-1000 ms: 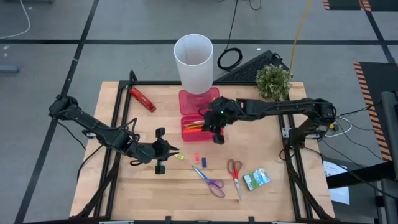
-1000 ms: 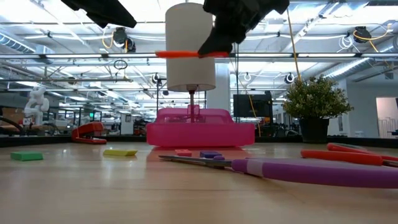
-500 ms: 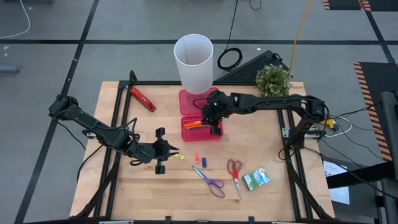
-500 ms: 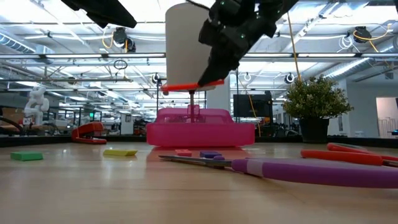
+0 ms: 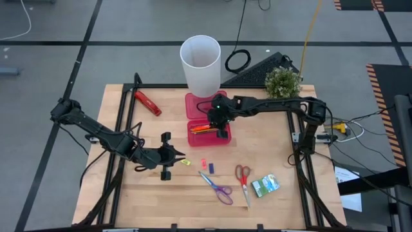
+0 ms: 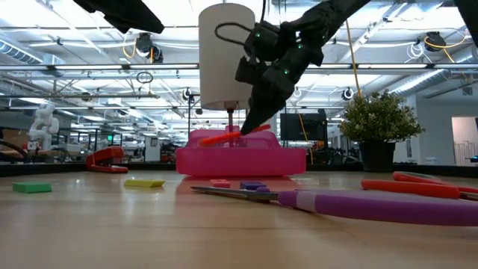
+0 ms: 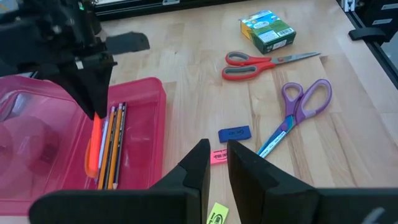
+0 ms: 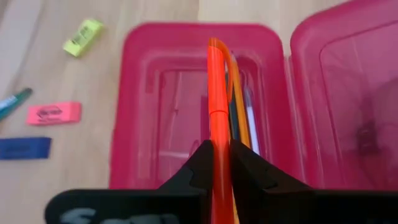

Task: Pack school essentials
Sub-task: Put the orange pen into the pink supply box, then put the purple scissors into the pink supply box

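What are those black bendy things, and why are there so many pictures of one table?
They are two robot arms, each ending in a pinching tool. One camera looks down from above, one sits at table height, and one rides on each wrist. The right tool pinches a thin orange pen and holds it over the open pink plastic box, where other pencils already lie. The left tool waits above the wooden table, nearly shut on nothing. On the table are purple-handled scissors, red-handled scissors, a green-white packet and small coloured erasers.
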### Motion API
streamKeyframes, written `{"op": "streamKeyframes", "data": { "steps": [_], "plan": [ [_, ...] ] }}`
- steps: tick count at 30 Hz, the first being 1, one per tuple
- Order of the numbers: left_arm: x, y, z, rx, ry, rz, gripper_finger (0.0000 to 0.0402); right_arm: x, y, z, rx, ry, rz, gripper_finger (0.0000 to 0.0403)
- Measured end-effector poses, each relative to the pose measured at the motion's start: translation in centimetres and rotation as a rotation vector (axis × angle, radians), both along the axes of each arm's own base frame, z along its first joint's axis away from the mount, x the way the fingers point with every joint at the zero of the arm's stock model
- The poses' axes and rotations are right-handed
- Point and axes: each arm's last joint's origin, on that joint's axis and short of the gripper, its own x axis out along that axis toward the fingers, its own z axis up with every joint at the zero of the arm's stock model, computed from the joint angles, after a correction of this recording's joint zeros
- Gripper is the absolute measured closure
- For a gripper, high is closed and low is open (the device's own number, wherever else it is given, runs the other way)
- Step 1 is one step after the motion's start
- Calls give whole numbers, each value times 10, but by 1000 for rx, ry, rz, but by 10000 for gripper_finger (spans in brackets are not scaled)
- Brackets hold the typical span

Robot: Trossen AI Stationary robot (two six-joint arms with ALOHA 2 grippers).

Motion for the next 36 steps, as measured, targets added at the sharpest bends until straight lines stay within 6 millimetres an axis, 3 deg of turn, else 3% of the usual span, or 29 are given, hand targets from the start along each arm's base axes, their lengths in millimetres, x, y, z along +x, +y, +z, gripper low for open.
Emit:
{"op": "streamKeyframes", "data": {
  "steps": [14,32,36],
  "plan": [
    [0,0,0,1,0,-1,344,6,-9,-29,-43,64,9,378],
    [0,0,0,8,1,-6,344,5,-11,-31,-105,90,-27,318],
    [0,0,0,8,1,-6,344,4,0,-27,-92,115,-37,309]
  ]
}}
